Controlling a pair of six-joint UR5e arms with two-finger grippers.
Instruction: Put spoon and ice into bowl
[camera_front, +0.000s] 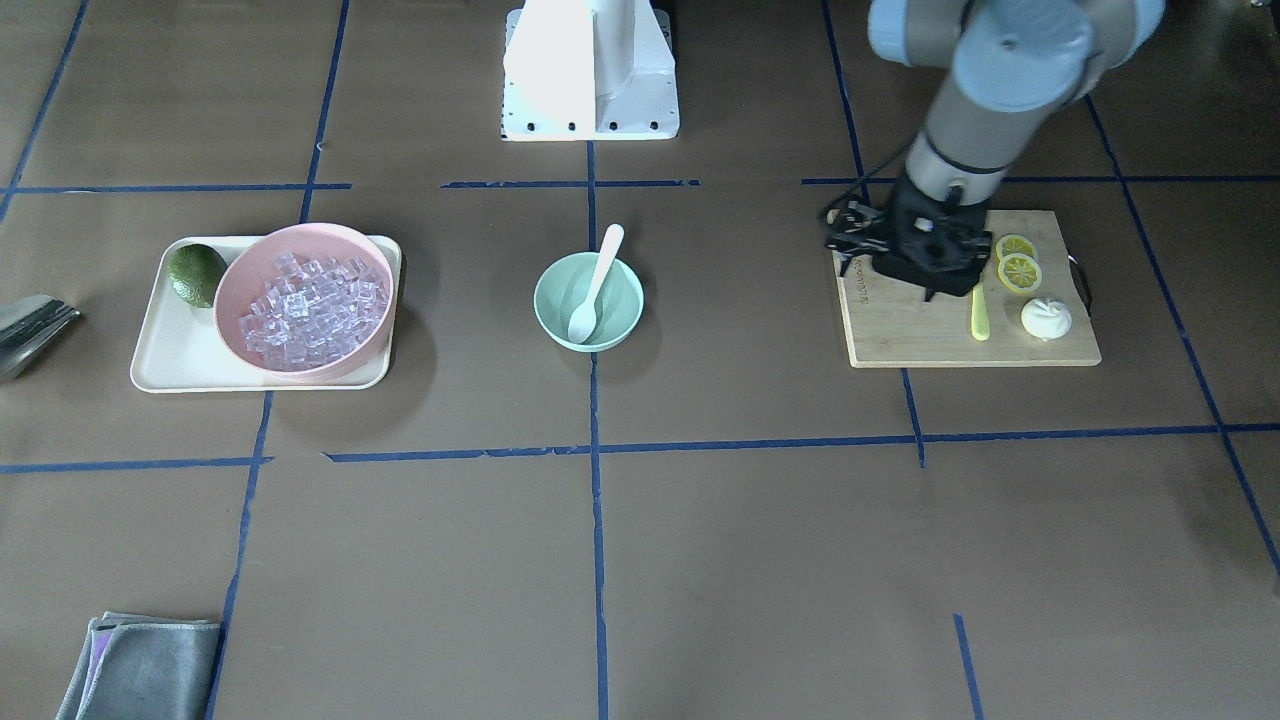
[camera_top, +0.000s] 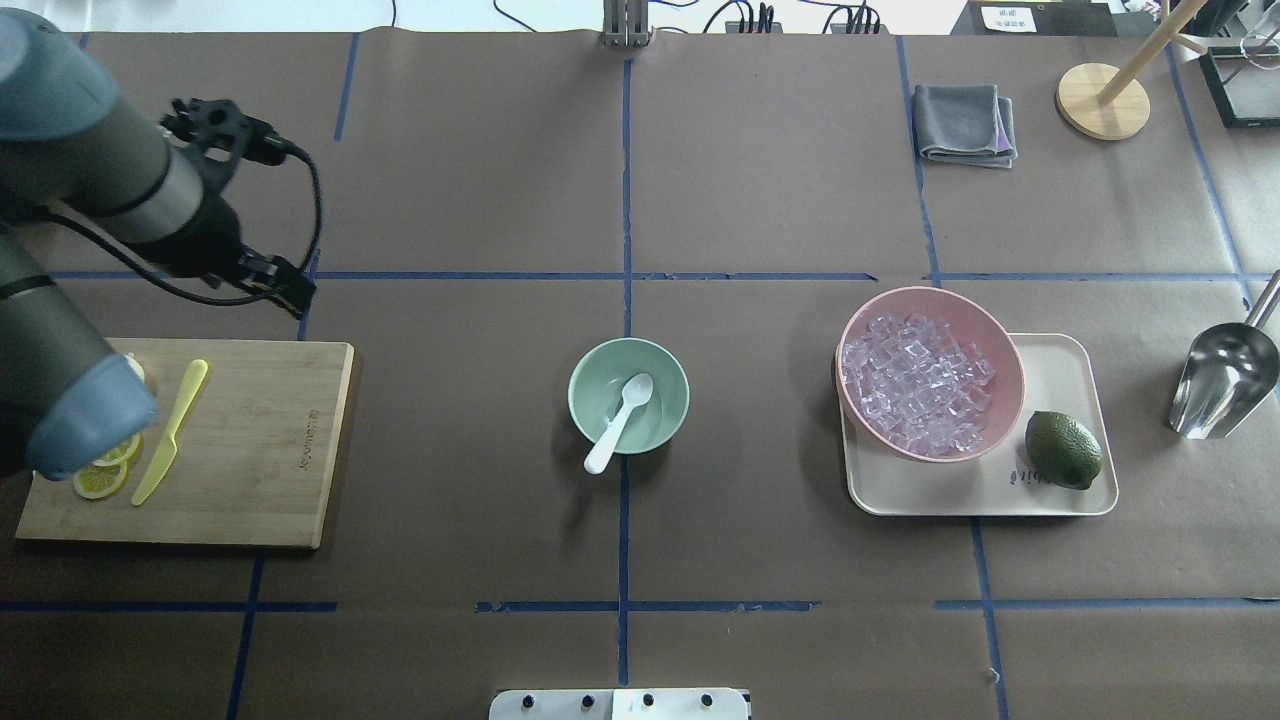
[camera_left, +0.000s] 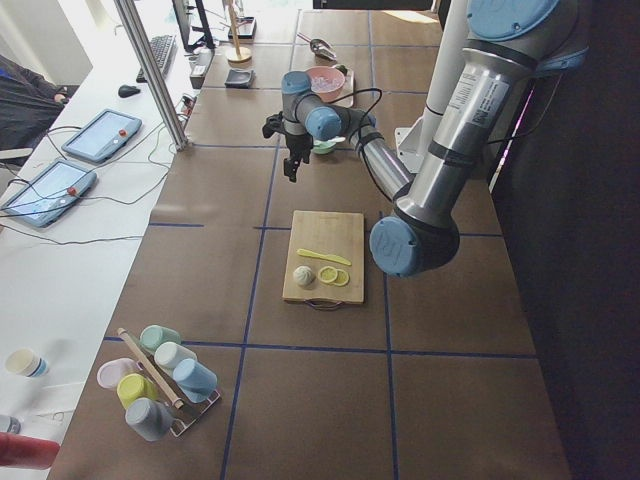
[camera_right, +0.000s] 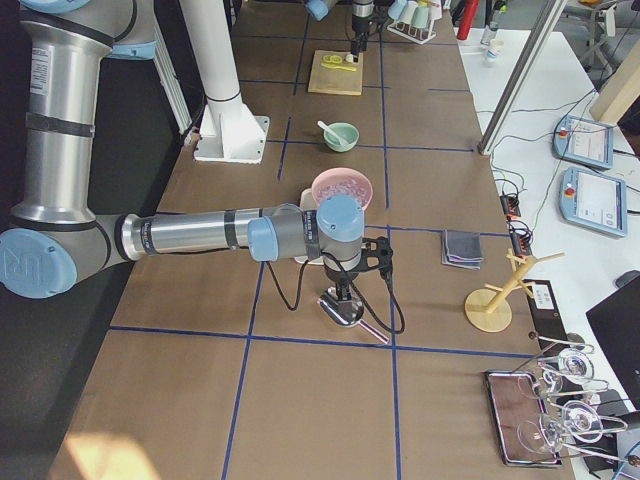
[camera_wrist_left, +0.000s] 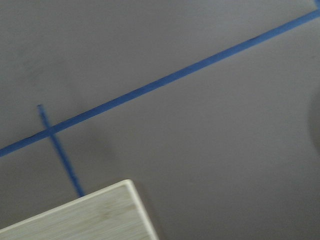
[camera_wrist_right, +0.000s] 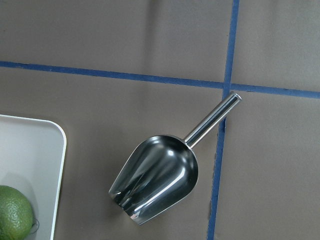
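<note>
The white spoon (camera_front: 597, 285) lies in the mint-green bowl (camera_front: 545, 300) at the table's middle, scoop down inside and handle over the rim; both also show in the overhead view, the spoon (camera_top: 620, 420) in the bowl (camera_top: 580, 395). Several clear ice cubes (camera_top: 915, 385) fill the pink bowl (camera_top: 1005, 350). My left gripper (camera_front: 930, 285) hangs over the far corner of the cutting board (camera_top: 250, 440); it is open. My right gripper (camera_right: 340, 295) hovers over a metal scoop (camera_wrist_right: 155, 180), and its state cannot be told.
The pink bowl and a green avocado (camera_top: 1063, 450) sit on a cream tray (camera_top: 1060, 360). A yellow-green knife (camera_top: 170, 430), lemon slices (camera_front: 1018, 265) and a white lump (camera_front: 1046, 318) lie on the board. A grey cloth (camera_top: 963, 122) and a wooden stand (camera_top: 1100, 100) are at the far right.
</note>
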